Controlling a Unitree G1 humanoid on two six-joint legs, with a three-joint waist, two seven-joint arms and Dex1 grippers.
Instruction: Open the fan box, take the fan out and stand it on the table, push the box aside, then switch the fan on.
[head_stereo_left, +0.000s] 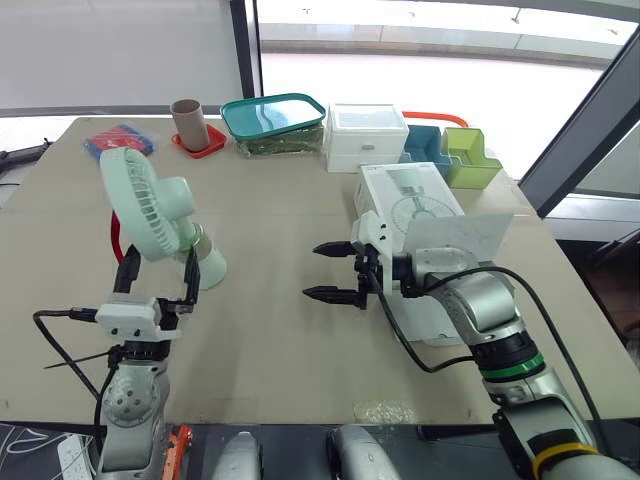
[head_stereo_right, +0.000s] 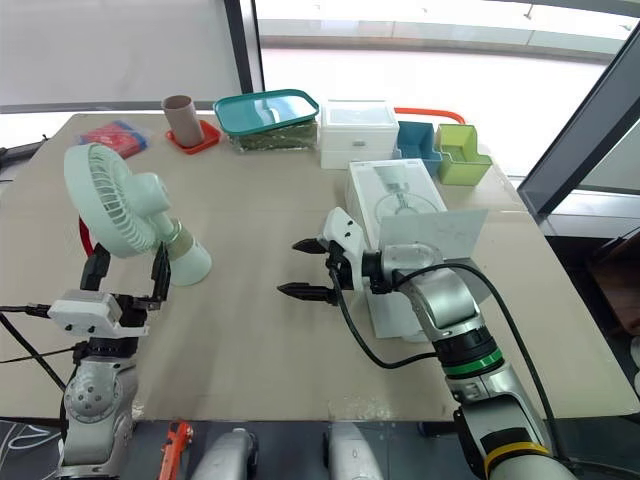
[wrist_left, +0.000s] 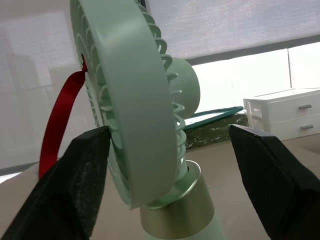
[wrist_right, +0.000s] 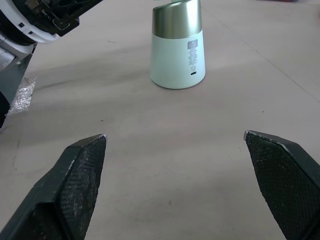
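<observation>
fan box (head_stereo_left: 402, 192) partly hidden, print (wrist_right: 193, 58) on fan (wrist_right: 172, 30) illegible

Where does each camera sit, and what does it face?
Left eye, right eye: on the head, looking down at the table, fan and box; left claw and right claw show.
Left wrist: looks through the open left claw at the fan's head.
Right wrist: looks through the open right claw at the fan's base.
All share the fan.

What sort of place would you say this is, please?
Probably an office or lab workroom: a beige table beside big windows, with a white drawer unit and plastic organiser bins along its far edge.
</observation>
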